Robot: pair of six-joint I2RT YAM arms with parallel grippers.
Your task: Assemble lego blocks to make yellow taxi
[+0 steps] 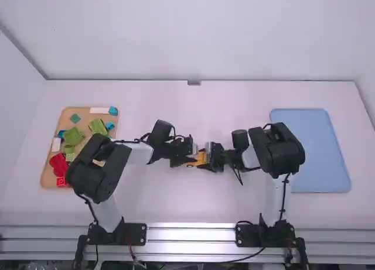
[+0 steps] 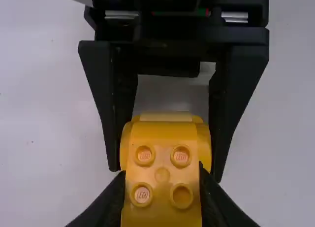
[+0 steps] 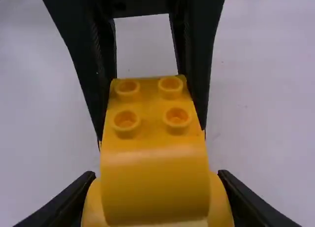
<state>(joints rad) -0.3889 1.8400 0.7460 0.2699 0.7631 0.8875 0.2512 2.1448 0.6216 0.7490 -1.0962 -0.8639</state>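
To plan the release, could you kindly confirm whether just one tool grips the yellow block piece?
No, the left tool and right tool both clasp the yellow block piece.

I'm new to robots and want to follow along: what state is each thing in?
Left gripper: jaws shut on the yellow piece
Right gripper: jaws shut on the yellow piece
Yellow piece: held from both sides, its studs bare
Tan tray: holding loose pieces
Red piece: lying in the tan tray
Blue tray: flat on the table
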